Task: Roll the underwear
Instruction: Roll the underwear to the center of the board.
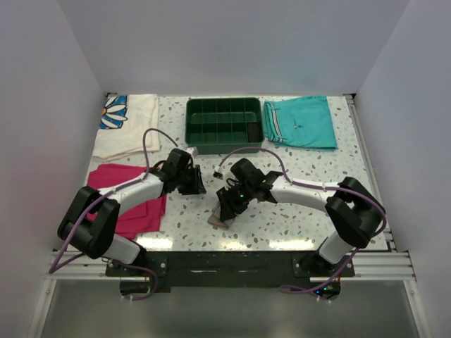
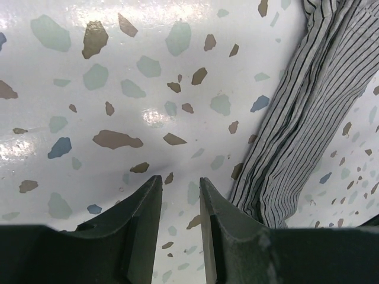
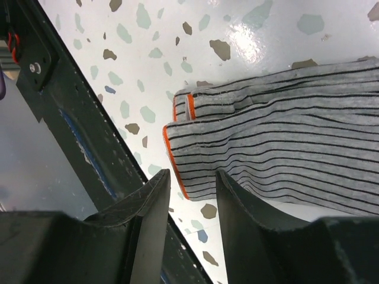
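Note:
The underwear [image 3: 278,148] is a grey-and-white striped cloth with orange-red trim, folded into a long narrow band on the speckled table. In the top view only its near end [image 1: 220,220] shows under the right arm. My right gripper [image 3: 192,177] [image 1: 227,205] is open and hovers over the band's trimmed end, holding nothing. My left gripper [image 2: 180,184] [image 1: 198,186] is partly open and empty over bare table. The striped band [image 2: 308,118] runs just to the right of it, apart from its fingers.
A green divided tray [image 1: 224,146] stands at the back centre, with teal shorts [image 1: 301,121] to its right. A magenta cloth [image 1: 134,201] lies at the left and a white flowered cloth [image 1: 127,123] at the back left. The table's dark front rail [image 3: 71,118] runs close to the underwear's end.

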### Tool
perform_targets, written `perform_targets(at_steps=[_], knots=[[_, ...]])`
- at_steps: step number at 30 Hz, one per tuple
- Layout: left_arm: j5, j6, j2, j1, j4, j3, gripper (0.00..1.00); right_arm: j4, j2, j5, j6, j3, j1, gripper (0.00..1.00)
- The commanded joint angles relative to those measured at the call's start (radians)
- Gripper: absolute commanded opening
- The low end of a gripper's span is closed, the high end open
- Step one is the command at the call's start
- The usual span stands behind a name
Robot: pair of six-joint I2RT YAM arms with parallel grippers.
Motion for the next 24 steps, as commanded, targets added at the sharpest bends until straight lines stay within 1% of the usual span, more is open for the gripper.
perform_targets(at_steps=[1, 2, 3, 6, 7, 9, 10, 14, 15, 18, 22, 24], knots=[[-0.03, -0.004, 0.0, 0.014, -0.018, 0.036, 0.36, 0.082, -0.037, -0.008, 0.048, 0.001, 0.014, 0.41], [-0.031, -0.002, 0.0, 0.016, -0.016, 0.036, 0.36, 0.075, -0.033, -0.011, 0.045, 0.007, 0.014, 0.41], [-0.036, -0.005, -0.002, 0.016, -0.018, 0.036, 0.36, 0.057, -0.031, 0.02, 0.045, 0.021, 0.015, 0.41], [-0.031, -0.004, -0.008, 0.019, -0.018, 0.031, 0.36, 0.07, -0.046, 0.075, 0.057, 0.016, 0.014, 0.35], [-0.024, -0.001, -0.009, 0.019, -0.015, 0.028, 0.36, 0.075, -0.05, 0.084, 0.063, 0.016, 0.014, 0.3], [0.019, 0.013, -0.009, 0.019, 0.003, 0.026, 0.34, 0.072, -0.048, 0.127, 0.068, 0.021, 0.014, 0.25], [0.041, 0.019, -0.011, 0.019, 0.016, 0.017, 0.34, 0.07, -0.048, 0.141, 0.069, 0.019, 0.014, 0.2], [0.156, 0.042, -0.014, 0.018, 0.069, -0.013, 0.32, 0.073, -0.057, 0.156, 0.072, 0.012, 0.014, 0.18], [0.206, 0.042, -0.005, 0.018, 0.086, -0.017, 0.31, 0.072, -0.056, 0.156, 0.074, 0.012, 0.015, 0.17], [0.28, 0.045, 0.007, 0.01, 0.106, -0.035, 0.29, 0.07, -0.059, 0.15, 0.071, 0.012, 0.015, 0.17], [0.305, 0.05, 0.005, -0.019, 0.106, -0.064, 0.26, 0.067, -0.056, 0.135, 0.071, 0.015, 0.014, 0.17], [0.316, 0.036, -0.026, -0.032, 0.12, -0.086, 0.25, 0.064, -0.054, 0.133, 0.071, 0.015, 0.015, 0.17]])
